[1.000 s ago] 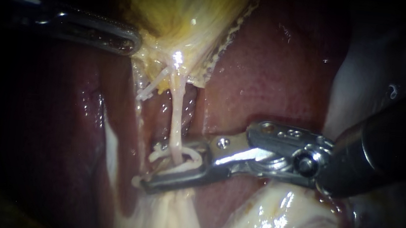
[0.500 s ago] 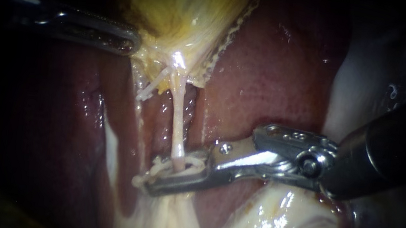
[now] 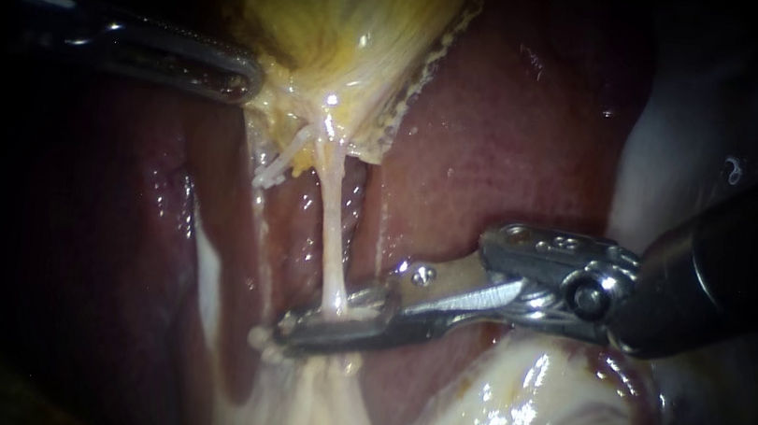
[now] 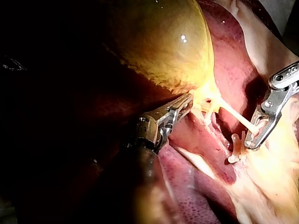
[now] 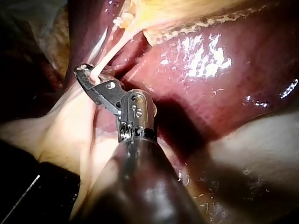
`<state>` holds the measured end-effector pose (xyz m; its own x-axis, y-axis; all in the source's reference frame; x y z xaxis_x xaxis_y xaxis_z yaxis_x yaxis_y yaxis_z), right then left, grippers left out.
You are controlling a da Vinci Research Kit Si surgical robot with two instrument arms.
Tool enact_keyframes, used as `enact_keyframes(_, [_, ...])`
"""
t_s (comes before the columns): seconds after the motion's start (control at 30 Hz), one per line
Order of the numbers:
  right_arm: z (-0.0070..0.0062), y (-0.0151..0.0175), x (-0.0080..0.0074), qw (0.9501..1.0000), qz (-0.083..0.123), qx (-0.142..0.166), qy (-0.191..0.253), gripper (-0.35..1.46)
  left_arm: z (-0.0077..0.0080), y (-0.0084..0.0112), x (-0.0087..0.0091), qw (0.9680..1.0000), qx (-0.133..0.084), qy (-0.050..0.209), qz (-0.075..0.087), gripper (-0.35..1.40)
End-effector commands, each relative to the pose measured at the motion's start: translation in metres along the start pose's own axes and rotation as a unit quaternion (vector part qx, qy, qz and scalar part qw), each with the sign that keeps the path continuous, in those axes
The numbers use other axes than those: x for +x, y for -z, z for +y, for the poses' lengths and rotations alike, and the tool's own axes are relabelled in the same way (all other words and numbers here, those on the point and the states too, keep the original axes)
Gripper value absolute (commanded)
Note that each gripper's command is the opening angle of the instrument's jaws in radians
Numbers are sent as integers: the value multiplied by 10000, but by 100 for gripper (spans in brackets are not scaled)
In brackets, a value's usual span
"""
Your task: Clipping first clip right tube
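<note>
Liver behind; end effector of my right instrument clamps the right tube below the gallbladder my left instrument grips; clip release remains.

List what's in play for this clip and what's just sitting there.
In play: right instrument, clip, right tube, left instrument holding the gallbladder.
Just there: liver, pale tissue, already cut tube beside the right one.
</note>
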<state>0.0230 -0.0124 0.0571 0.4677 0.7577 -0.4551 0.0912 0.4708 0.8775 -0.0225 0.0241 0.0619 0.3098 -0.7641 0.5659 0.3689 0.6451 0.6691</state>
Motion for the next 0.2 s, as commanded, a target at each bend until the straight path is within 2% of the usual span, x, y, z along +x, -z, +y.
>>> enact_keyframes(0.03, [1,0,0,10000,2,0,1,-35,0,0,0,10000,-1,0,0,-35])
enact_keyframes(0.2, [5,1,-1,10000,1,-3,-29,-35,0,0,0,10000,0,1,0,-35])
